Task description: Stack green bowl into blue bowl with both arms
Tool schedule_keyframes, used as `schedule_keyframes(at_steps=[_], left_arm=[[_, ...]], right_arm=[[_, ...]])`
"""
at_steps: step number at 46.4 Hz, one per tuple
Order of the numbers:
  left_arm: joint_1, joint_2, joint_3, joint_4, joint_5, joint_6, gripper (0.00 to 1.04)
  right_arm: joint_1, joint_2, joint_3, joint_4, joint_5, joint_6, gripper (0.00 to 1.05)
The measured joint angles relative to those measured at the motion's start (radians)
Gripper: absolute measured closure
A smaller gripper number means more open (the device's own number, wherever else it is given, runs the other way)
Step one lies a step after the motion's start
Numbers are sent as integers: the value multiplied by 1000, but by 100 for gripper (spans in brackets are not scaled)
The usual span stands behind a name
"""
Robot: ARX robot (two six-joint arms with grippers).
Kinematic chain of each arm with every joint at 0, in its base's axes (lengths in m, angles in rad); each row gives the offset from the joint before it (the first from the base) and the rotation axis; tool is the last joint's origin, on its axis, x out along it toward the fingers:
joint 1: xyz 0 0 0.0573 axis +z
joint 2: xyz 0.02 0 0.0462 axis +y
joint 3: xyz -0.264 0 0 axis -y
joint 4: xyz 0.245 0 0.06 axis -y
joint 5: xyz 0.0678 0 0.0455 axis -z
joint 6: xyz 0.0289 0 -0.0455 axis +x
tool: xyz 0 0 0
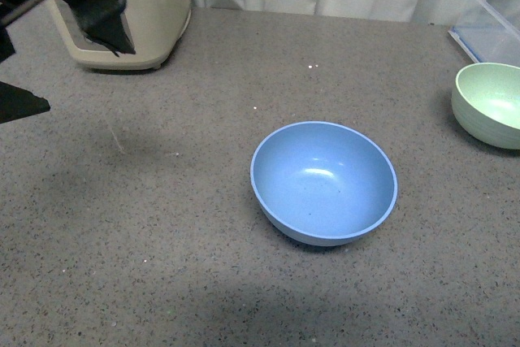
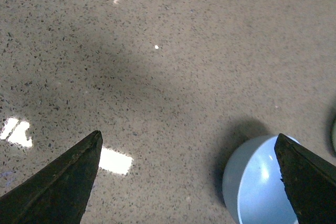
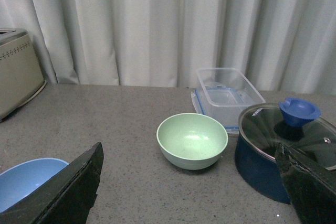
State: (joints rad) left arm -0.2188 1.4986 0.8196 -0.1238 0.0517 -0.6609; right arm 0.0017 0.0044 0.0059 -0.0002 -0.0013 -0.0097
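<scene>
The blue bowl (image 1: 323, 182) stands upright and empty in the middle of the grey counter. At the right edge sits the green bowl (image 1: 490, 105), also upright and empty. My left gripper (image 1: 89, 79) hovers open at the far left, well apart from both bowls. In the left wrist view that gripper (image 2: 187, 135) is over bare counter, with the blue bowl (image 2: 257, 187) beside one finger (image 2: 307, 177). My right gripper (image 3: 189, 148) is open and empty, short of the green bowl (image 3: 192, 140), which lies between its fingers' lines. The blue bowl (image 3: 26, 179) shows partly behind one finger.
A beige appliance (image 1: 138, 14) stands at the back left. A clear plastic container (image 1: 496, 22) sits behind the green bowl. A dark blue pot with a glass lid (image 3: 286, 150) stands close beside the green bowl. A curtain closes the back.
</scene>
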Motion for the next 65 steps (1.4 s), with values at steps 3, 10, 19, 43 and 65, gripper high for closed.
schedule_keyframes(at_steps=[3, 10, 19, 43, 65], left_arm=[[27, -50, -32, 1, 31, 12, 6], [116, -182, -117, -14, 121, 37, 6], [237, -336, -211, -56, 238, 81, 6], [309, -674, -645, 521, 71, 443, 29], [220, -932, -789, 665, -52, 646, 101]], right_arm=[[0, 0, 0, 0, 0, 0, 9], [0, 0, 0, 0, 0, 0, 9], [0, 0, 0, 0, 0, 0, 9], [0, 0, 0, 0, 0, 0, 9], [0, 0, 0, 0, 0, 0, 9]])
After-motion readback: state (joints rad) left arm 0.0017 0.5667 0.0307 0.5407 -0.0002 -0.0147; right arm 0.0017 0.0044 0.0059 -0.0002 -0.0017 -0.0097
